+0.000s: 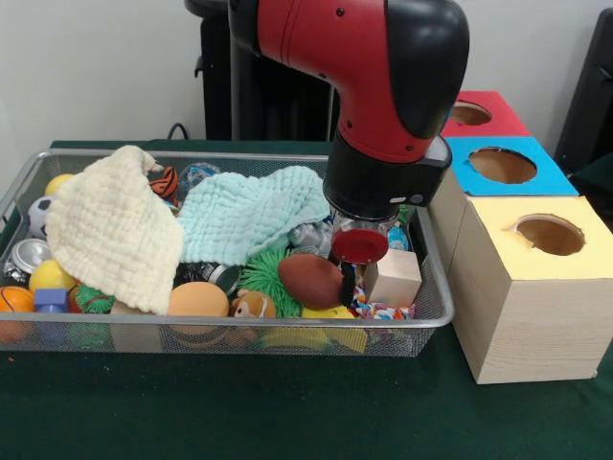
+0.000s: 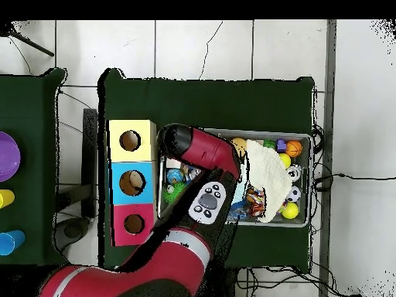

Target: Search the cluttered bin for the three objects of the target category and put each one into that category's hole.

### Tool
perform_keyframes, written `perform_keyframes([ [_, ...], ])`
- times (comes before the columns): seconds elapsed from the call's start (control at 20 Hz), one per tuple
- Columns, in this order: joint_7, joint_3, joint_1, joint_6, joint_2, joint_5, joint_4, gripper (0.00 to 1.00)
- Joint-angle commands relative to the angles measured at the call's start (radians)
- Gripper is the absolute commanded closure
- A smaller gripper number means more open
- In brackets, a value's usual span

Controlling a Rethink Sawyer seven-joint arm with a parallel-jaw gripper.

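Note:
The wire mesh bin [image 1: 239,328] stands on the green table and also shows in the overhead view [image 2: 310,179]. A large crinkled cream-yellow cloth [image 1: 110,228] lies over the toys at its left end; it shows in the overhead view [image 2: 267,175] too. A pale mint cloth [image 1: 254,213] lies in the middle. A small multicoloured speckled fabric piece [image 1: 385,311] lies at the front right corner. My gripper [image 1: 354,276] is down inside the bin's right end, between a brown football [image 1: 311,280] and a wooden block [image 1: 394,277]. In the overhead view the arm hides it.
Three wooden boxes with round holes stand right of the bin: yellow-topped [image 1: 546,235], blue-topped [image 1: 503,165], red-topped [image 1: 474,113]. The bin also holds an orange ball [image 1: 198,299], a green spiky ball [image 1: 264,272], yellow balls, a can [image 1: 27,255] and a soccer ball [image 1: 38,216].

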Motion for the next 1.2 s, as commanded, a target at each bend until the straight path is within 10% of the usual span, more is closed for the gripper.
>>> perform_keyframes([
  [0.05, 0.038, 0.078, -0.010, -0.054, 0.019, -0.059, 0.085, 0.00],
  [1.1, -0.033, 0.090, -0.039, -0.024, -0.047, -0.089, 0.124, 0.00],
  [1.15, -0.025, 0.078, -0.035, -0.012, -0.039, -0.105, 0.111, 1.00],
  [1.2, -0.022, 0.077, -0.034, -0.012, -0.039, -0.107, 0.111, 1.00],
])
